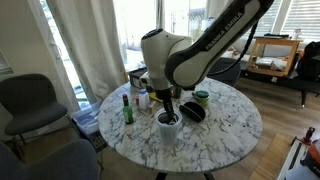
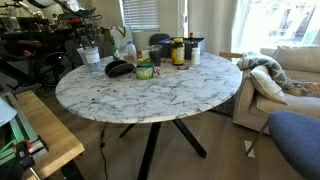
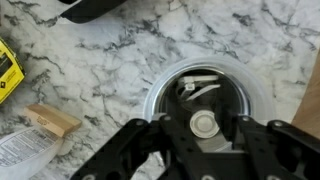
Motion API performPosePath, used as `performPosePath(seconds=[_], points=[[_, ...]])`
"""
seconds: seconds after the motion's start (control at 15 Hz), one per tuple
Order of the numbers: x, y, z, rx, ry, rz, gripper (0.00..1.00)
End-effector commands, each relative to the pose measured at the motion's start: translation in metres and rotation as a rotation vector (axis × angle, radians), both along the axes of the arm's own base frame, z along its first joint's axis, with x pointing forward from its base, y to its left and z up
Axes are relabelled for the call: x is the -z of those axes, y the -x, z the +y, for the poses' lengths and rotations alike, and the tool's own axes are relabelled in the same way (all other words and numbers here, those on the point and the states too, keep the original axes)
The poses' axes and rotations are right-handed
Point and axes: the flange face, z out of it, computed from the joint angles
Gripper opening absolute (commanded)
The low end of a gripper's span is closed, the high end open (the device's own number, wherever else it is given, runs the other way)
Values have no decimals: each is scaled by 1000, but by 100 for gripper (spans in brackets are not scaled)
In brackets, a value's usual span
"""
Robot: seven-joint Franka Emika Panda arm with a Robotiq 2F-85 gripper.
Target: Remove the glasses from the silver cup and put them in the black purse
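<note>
Item list, L to R, wrist view unless noted.

1. Round white-and-grey marble table (image 3: 100,60), carrying all items; also in both exterior views (image 1: 230,125) (image 2: 170,100).
2. Flat yellow printed pack (image 3: 8,72), far L edge, partly out of frame.
3. Small pale wooden block (image 3: 50,120), below the pack and well L of the cup.
4. Black soft oval purse (image 3: 95,8), top edge, only its lower rim seen. It lay apart from the cup. In an exterior view (image 1: 193,113) it sat just beside the cup; in an exterior view (image 2: 120,68) it was low and flat, next to item 8.
5. Silver cylindrical cup (image 3: 160,95), upright, seen from straight above, dark inside. In an exterior view (image 1: 170,127) it stood near the table centre, directly under the arm.
6. Glasses, inside the cup, w/ pale strips; exact pose not clear.
7. Black two-finger claw (image 3: 203,140), open, jaws spread narrower than the cup, centred over its mouth and holding nothing. In an exterior view (image 1: 166,108) it pointed down w/ tips at the cup rim.

Exterior views only:
8. Short green-lidded jar (image 1: 202,98) (image 2: 145,70).
9. Tall green bottle (image 1: 128,108), L of the cup, well apart.
</note>
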Motion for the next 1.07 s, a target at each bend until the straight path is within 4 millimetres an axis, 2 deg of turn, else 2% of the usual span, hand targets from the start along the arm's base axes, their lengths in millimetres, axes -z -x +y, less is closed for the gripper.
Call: performPosePath(seconds=[0.0,0.33,0.53,1.0], points=[[12,-15,1,-10,-3,-13,47],[23,-15,7,-6,-4,14,47],[27,-7,13,-13,9,22,46],[31,8,5,55,52,18,49]])
